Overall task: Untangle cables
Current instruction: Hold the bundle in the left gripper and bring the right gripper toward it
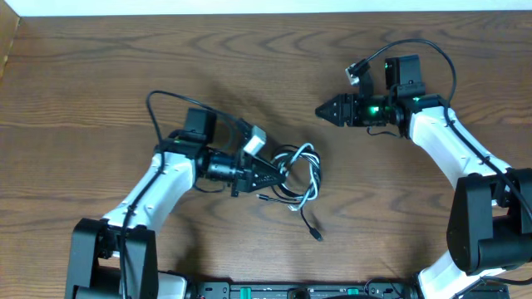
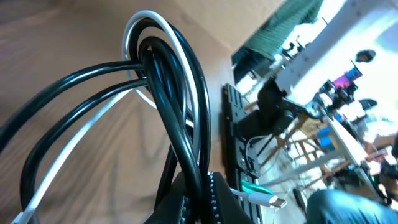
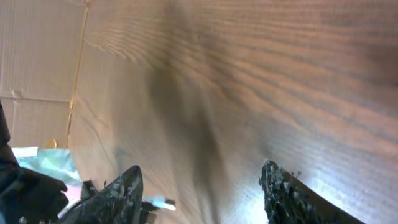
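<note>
While the left gripper (image 1: 278,173) is raised near the middle of the table (image 1: 100,66), its jaws are clamped tight on the cables, which sit in one knotted bunch right at its tip. In the left wrist view several strands of the black cable (image 2: 186,93) run down into the pinch of the gripper (image 2: 196,194), and the white cable (image 2: 129,38) arches over them in a narrow loop; whether the white one is pinched too I cannot tell. From overhead, the white cable (image 1: 309,152) curls through the far side of the bunch, and the black cable (image 1: 309,223) trails a loose end toward the near edge, with a small plug at its tip hanging above the wood. The right gripper (image 1: 321,110) points left a little right of the middle of the table, well apart from the bunch. Its wrist view shows the gripper (image 3: 202,186) with both fingers (image 3: 124,186) spread about halfway apart and only bare wood between them – it holds nothing.
</note>
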Robot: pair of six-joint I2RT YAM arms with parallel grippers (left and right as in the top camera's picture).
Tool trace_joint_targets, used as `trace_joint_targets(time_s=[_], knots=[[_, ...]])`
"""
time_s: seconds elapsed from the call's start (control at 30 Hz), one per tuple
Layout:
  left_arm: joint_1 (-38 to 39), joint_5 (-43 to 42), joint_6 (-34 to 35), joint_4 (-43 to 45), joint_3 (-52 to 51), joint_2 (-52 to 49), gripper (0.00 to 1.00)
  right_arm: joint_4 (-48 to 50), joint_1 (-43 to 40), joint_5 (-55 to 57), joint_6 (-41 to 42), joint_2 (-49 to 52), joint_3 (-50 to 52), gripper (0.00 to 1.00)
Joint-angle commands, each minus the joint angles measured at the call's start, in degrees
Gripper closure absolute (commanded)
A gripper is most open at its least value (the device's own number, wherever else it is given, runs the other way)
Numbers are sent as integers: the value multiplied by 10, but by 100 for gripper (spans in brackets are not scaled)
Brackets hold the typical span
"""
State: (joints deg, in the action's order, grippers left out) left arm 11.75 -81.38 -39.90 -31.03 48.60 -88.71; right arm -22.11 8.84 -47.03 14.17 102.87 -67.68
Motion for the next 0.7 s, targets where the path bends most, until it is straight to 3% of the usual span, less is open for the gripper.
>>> trace_joint_targets(time_s=[0.0,0.2,0.5,0.67], knots=[[8,-33,-15,5,11,9,92,-16,3,-18,-28,-15,0,42],[10,-56,-19,6,11,9,93,-36,18,-53,-51,2,0,41],[51,-54,-62,23,11,9,93,16,29,-239,-51,68,0,38],[64,-8,-61,29,11,9,92,39,29,-361,-89,110,0,39]])
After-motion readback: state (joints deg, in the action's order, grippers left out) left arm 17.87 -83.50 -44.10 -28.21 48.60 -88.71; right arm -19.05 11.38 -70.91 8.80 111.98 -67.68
